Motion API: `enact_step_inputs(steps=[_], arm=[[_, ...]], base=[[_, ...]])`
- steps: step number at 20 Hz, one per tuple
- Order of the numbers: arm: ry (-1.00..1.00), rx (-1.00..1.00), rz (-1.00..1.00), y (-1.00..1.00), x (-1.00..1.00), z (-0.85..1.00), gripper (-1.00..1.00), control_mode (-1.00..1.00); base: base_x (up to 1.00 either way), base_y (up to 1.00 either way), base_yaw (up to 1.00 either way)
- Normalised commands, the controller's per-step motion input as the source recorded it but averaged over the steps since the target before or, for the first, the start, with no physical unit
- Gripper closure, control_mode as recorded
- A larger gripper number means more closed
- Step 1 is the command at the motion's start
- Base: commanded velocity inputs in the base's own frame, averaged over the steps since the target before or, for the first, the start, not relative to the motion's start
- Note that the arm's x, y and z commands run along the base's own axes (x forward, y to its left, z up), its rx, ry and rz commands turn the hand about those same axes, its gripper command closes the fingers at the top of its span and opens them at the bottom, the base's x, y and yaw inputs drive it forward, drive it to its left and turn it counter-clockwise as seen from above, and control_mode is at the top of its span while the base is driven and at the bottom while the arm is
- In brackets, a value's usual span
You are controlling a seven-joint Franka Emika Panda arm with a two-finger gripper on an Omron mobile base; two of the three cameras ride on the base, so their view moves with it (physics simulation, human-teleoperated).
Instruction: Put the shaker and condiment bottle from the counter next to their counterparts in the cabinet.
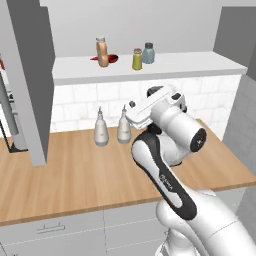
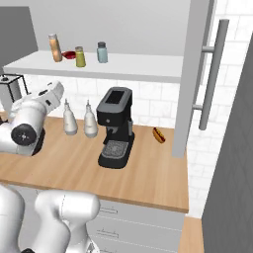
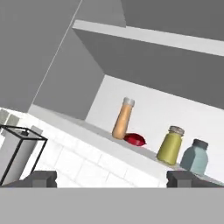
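Note:
On the cabinet shelf board [image 1: 190,62] the pale blue-grey shaker [image 1: 148,53] stands right beside the olive-yellow shaker [image 1: 137,59]. The orange-brown condiment bottle [image 1: 102,52] stands upright further left, with the red bottle [image 1: 111,58] lying flat behind it. The hand view looks up at the same row: condiment bottle [image 3: 122,119], red bottle [image 3: 134,139], olive shaker [image 3: 170,146], blue-grey shaker [image 3: 195,157]. My gripper [image 3: 113,179] is open and empty, below the shelf and back from it, above the counter [image 1: 75,175].
Two white teardrop bottles [image 1: 101,128] [image 1: 123,127] stand on the counter by the tiled wall. A black coffee machine [image 2: 116,127] and a hot dog [image 2: 158,134] sit to the right. A black wire rack [image 3: 17,153] is at the left. Open grey cabinet doors [image 1: 30,75] flank the shelf.

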Motion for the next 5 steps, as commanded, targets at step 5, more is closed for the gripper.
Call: enact_step_inputs(steps=[5], arm=[[0.00, 0.00, -0.13, 0.10, -0.99, -0.68, -1.00, -1.00]], base=[[0.00, 0.00, 0.00]])
